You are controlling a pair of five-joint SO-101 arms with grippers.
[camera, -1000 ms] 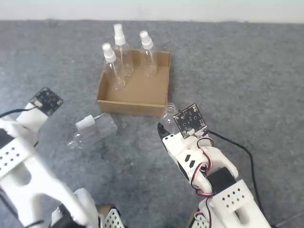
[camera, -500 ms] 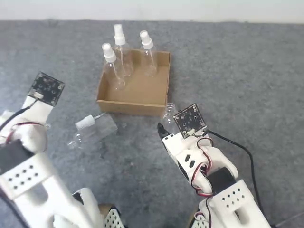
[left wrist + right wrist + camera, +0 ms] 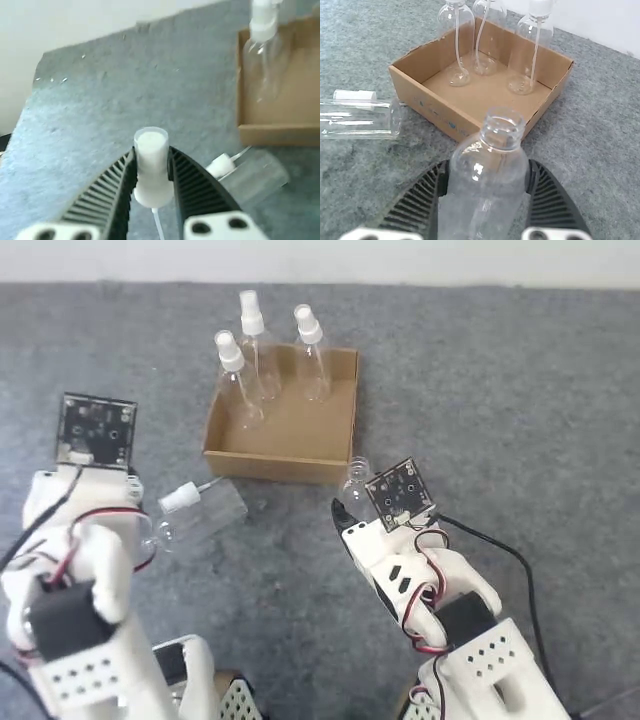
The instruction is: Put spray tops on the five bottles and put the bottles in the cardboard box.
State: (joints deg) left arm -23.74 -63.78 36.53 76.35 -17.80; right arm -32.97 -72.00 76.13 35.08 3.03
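We see a shallow brown cardboard box (image 3: 272, 464) on the grey, carpet-covered table (image 3: 500, 390), in the middle of the table's width and near its far edge. Three clear plastic bottles with white spray tops stand upright inside this box. The first capped bottle (image 3: 240, 390) is close to the left wall of the box. The second capped bottle (image 3: 258, 352) is at the far wall, near the far left corner of the box. The third capped bottle (image 3: 313, 362) is also at the far wall, more toward the far right corner.

A fourth clear bottle (image 3: 205, 518) lies on its side on the table, in front of the near left corner of the box. A loose white spray top with a thin tube (image 3: 181, 500) lies just beside it.

The left gripper (image 3: 151, 152) is over the left part of the table. Its black ribbed jaws are closed narrowly on a white spray top (image 3: 151, 167), whose thin tube points back toward the wrist.

The right gripper (image 3: 488, 175) is just in front of the near right corner of the box. Its jaws are spread rather wide and press on both sides of a clear uncapped bottle (image 3: 492, 155). This bottle is upright and its mouth is open.
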